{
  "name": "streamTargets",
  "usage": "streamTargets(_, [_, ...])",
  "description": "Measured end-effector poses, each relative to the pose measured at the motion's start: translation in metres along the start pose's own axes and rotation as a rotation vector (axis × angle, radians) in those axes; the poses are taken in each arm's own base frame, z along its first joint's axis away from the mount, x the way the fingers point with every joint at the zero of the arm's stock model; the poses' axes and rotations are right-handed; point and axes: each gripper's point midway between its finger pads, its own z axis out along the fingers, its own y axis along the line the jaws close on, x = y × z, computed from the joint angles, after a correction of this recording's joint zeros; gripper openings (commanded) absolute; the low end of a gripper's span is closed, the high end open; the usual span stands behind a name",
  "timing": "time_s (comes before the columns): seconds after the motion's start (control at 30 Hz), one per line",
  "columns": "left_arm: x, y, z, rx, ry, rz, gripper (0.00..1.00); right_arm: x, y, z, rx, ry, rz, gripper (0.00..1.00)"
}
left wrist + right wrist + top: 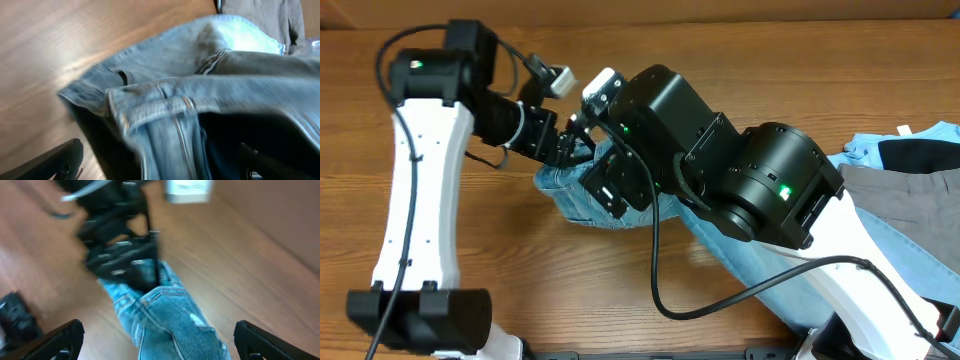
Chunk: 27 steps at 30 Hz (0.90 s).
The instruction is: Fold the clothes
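The light blue jeans [582, 203] lie across the wooden table, waist end at the left and legs running to the lower right. In the left wrist view the waistband and belt loops [165, 107] fill the frame. My left gripper [160, 150] is open, its fingers spread wide on either side of the waist denim. My right gripper [159, 330] is also open and hovers above the jeans [170, 325], which show a small white fleck [197, 320]. Seen from overhead, the left gripper [570, 148] is at the waist end. My right arm [660, 120] hides its own fingers there.
A pile of other garments lies at the right edge: grey trousers [910, 205], a black piece [920, 152] and a pale blue one [870, 145]. Bare wooden tabletop [620, 300] shows in front of the jeans. Both arms crowd close together above the waist end.
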Motion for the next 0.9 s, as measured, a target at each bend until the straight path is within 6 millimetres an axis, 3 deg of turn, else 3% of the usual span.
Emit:
streamTargets(0.4, [0.008, -0.035, -0.042, -0.063, -0.118, 0.250, 1.00, -0.010, -0.049, 0.001, 0.116, -0.047, 0.147, 1.00])
streamTargets(0.9, [0.010, -0.066, -0.036, 0.018, -0.128, 0.529, 0.99, -0.014, -0.046, 0.001, 0.081, -0.060, 0.159, 1.00])
